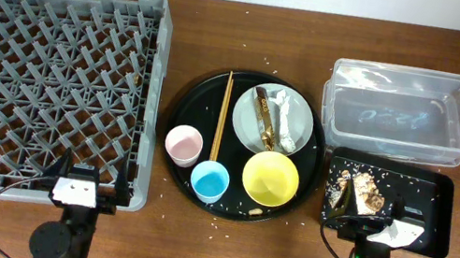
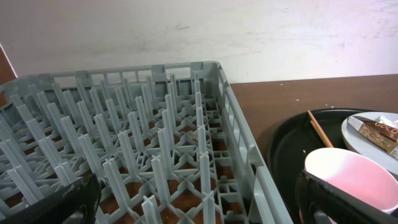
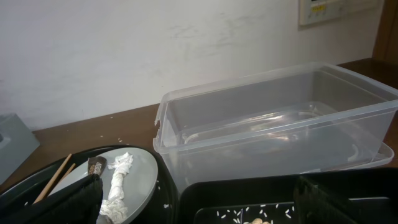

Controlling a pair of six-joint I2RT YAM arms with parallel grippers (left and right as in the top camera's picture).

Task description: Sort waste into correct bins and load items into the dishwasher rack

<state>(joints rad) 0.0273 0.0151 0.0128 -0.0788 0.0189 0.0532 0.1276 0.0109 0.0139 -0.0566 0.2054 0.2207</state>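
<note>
The grey dishwasher rack [image 1: 158, 88] fills the left, empty. The pale plate [image 1: 304, 114] carries the gold-brown wrapper [image 1: 263, 114] and white tissue [image 1: 287, 120]. The chopsticks [image 1: 223, 114], pink cup [image 1: 182, 145], light-blue cup [image 1: 209, 182] and yellow bowl [image 1: 271, 178] sit by it. The clear tub [image 1: 410, 75] is empty. The shallow black tray [image 1: 433, 189] holds brownish food scraps [image 1: 361, 192]. My left gripper [image 1: 88, 170] is open and empty over the rack's near right corner [image 2: 199, 208]. My right gripper [image 1: 378, 217] is open and empty above the black tray's near edge [image 3: 205, 208].
The cups, bowl, plate and chopsticks all rest on a large round black tray [image 1: 186, 107] between rack and bins. White rice grains are scattered on that tray, in the shallow black tray and on the brown table. A wall stands behind the table.
</note>
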